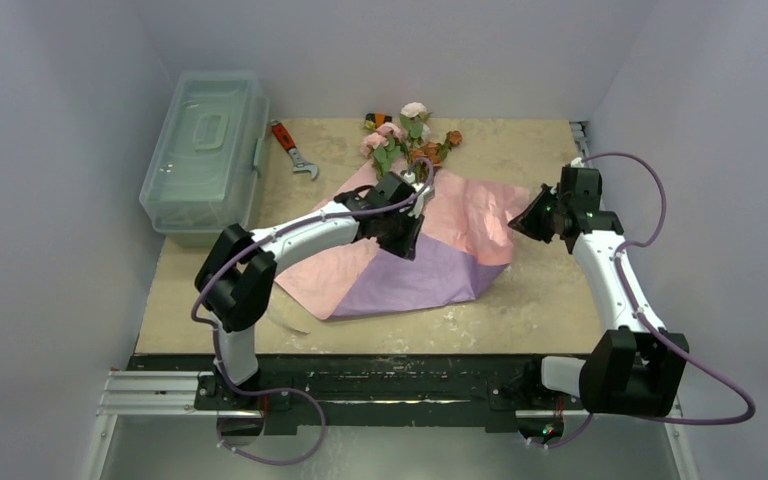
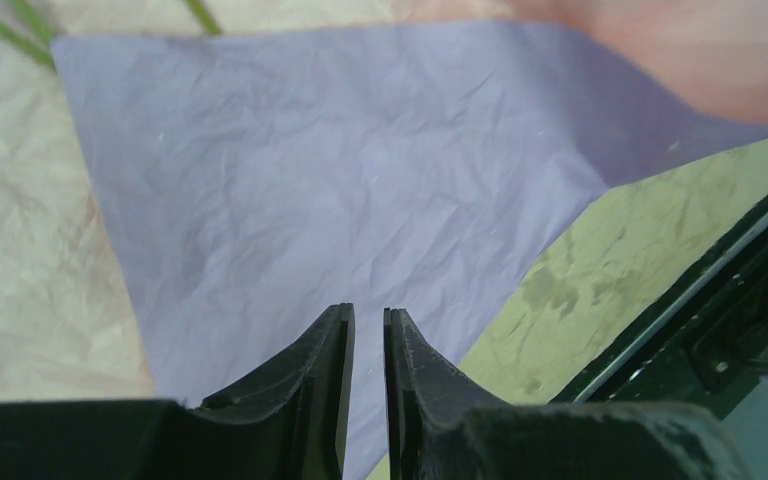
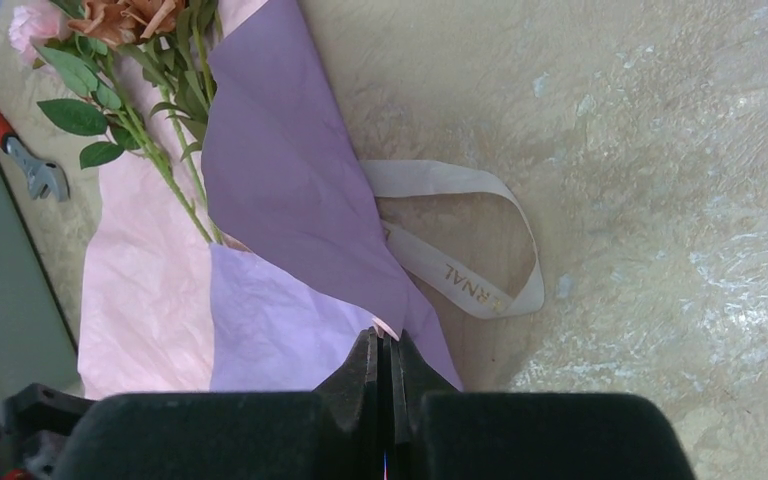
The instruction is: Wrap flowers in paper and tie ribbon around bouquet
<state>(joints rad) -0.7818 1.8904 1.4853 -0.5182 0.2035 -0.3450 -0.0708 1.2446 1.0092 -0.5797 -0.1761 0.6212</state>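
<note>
The paper [image 1: 440, 250] lies crinkled at the table's middle, pink [image 3: 150, 290] with lilac flaps [image 2: 340, 190] folded over. The flowers [image 1: 405, 135] rest on its far corner, their pink, white and orange blooms beyond the paper and their green stems [image 3: 175, 180] running under a lilac flap. My left gripper [image 2: 368, 312] hangs just over the lilac face, its jaws a narrow gap apart with nothing between them; in the top view it [image 1: 407, 240] is at the paper's centre. My right gripper [image 3: 387, 338] is shut on the paper's right corner [image 1: 516, 222]. A loop of cream ribbon [image 3: 460, 280] pokes out beside that flap.
A clear plastic lidded box [image 1: 205, 150] stands at the far left. A red-handled wrench [image 1: 293, 150] lies between it and the flowers. The black rail [image 2: 700, 300] of the table's near edge runs well away from the left gripper.
</note>
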